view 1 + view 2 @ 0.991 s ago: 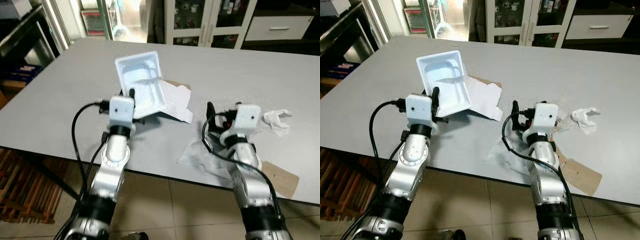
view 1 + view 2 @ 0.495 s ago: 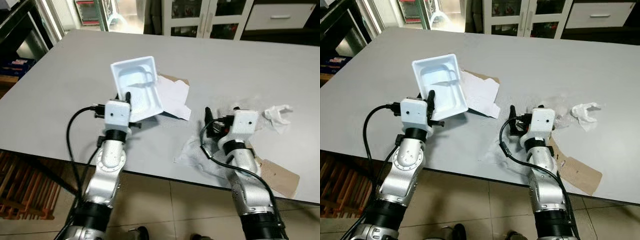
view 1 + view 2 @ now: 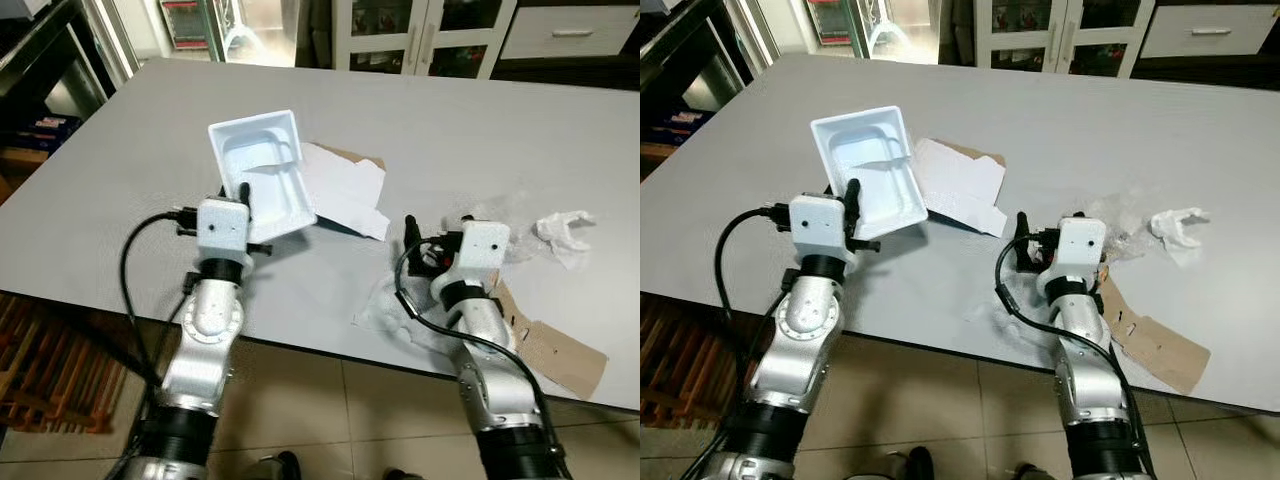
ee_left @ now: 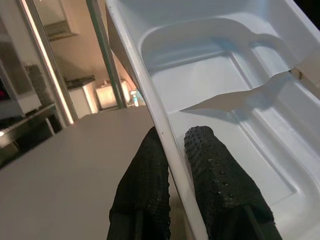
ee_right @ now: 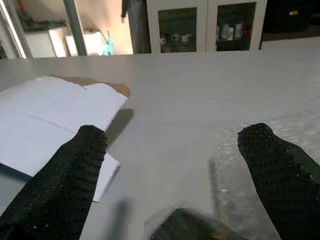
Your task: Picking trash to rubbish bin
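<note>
My left gripper point(image 3: 243, 193) is shut on the near rim of a white plastic tray point(image 3: 258, 170), holding it tilted up off the grey table point(image 3: 470, 130). In the left wrist view the fingers point(image 4: 215, 175) pinch the tray's wall point(image 4: 135, 70). My right gripper point(image 5: 175, 150) is open, low over the table near its front edge, above crinkled clear plastic film point(image 3: 395, 310). A white folded card point(image 3: 345, 190) lies between the two grippers. A crumpled white tissue point(image 3: 565, 232) and a brown cardboard piece point(image 3: 550, 345) lie to the right.
More clear film point(image 3: 500, 212) lies beside the right wrist. The table's front edge point(image 3: 330, 350) runs under both arms, with tiled floor below. White glass-door cabinets point(image 3: 420, 35) stand beyond the table. A wooden slatted rack point(image 3: 50, 385) is low on the left.
The left gripper has carried the tray a little to the left, away from the white card. The right gripper stays open over the clear film. The camera view has shifted slightly.
</note>
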Motion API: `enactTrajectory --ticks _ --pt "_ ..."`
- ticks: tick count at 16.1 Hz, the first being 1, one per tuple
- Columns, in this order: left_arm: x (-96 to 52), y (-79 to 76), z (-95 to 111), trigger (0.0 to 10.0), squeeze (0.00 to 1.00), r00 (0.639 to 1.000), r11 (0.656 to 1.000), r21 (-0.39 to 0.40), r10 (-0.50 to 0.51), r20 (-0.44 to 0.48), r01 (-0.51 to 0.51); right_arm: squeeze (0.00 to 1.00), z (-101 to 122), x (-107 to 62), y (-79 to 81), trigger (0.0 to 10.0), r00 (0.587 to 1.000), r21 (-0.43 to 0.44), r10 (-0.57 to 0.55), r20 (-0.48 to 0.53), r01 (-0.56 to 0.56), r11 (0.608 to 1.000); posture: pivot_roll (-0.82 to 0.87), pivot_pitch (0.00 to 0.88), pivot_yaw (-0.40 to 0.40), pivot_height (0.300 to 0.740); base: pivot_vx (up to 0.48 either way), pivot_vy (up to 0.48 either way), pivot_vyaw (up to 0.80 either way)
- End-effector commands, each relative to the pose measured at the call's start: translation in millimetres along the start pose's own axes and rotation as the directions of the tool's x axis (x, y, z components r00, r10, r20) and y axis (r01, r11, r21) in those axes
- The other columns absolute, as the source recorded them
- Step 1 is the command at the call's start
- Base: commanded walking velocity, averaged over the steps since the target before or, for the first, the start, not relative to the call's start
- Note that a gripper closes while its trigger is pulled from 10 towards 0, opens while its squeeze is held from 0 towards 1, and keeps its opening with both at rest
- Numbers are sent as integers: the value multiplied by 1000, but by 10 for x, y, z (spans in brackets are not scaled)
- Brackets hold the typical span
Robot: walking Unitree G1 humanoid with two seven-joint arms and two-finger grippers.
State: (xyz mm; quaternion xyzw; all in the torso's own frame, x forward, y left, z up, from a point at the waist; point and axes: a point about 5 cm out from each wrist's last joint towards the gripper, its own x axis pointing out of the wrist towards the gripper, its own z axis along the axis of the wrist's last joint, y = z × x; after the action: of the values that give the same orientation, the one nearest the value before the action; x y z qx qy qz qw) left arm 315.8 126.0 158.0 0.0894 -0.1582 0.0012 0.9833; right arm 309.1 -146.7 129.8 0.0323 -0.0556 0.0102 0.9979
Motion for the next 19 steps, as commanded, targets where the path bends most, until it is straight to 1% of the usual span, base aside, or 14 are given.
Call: enactTrajectory --ticks 1,2,3,6,7,8,10,11,13,16,19 --pt "-30 -38 9 10000 0 1000 1000 4 10 3 -10 0 55 -8 -25 10000 1000 32 6 8 -6 999 -18 117 21 740 0 0 0" --pt "-63 -79 -5 10000 0 1000 1000 -9 16 -4 -16 0 62 -2 -70 10000 1000 15 8 11 -8 1000 -15 124 -9 740 0 0 0" --pt "-94 -94 -7 10000 0 1000 999 -28 20 -9 -21 0 77 12 -111 10000 1000 -8 -1 12 1 1000 -25 130 -21 740 0 0 0" --pt "-131 -94 -34 10000 0 999 999 -23 31 -26 -32 0 198 68 -216 10000 999 -22 -23 35 23 999 -33 143 -22 740 0 0 0" --pt "-126 -77 -32 10000 0 999 1000 -10 29 -19 -29 0 192 80 -207 10000 999 -19 -24 31 24 1000 -23 163 -15 740 0 0 0" --pt "-144 -83 -64 10000 0 999 1000 -6 30 -28 -30 0 140 74 -206 10000 1000 -19 -23 17 23 1000 -26 147 -13 740 0 0 0" --pt "-133 -67 -63 10000 0 999 999 -19 33 -41 -34 0 161 72 -189 10000 999 -16 -26 27 26 1000 -30 148 7 740 0 0 0" --pt "-111 -63 -59 10000 0 999 1000 5 5 -33 -5 0 149 74 -193 10000 998 3 -52 23 52 999 -32 153 27 740 0 0 0" --pt "-11 -32 -12 10000 0 1000 1000 19 -18 -20 19 0 116 69 -182 10000 998 -2 -64 16 64 998 -52 145 58 740 0 0 0" --pt "30 -68 -29 10000 0 999 999 16 -37 -25 37 0 111 72 -167 10000 997 -6 -77 19 77 997 -67 134 65 740 0 0 0" --pt "45 -92 -36 10000 0 999 999 7 -37 -25 37 0 116 123 -102 10000 999 -22 -46 16 46 999 -56 122 61 740 0 0 0"
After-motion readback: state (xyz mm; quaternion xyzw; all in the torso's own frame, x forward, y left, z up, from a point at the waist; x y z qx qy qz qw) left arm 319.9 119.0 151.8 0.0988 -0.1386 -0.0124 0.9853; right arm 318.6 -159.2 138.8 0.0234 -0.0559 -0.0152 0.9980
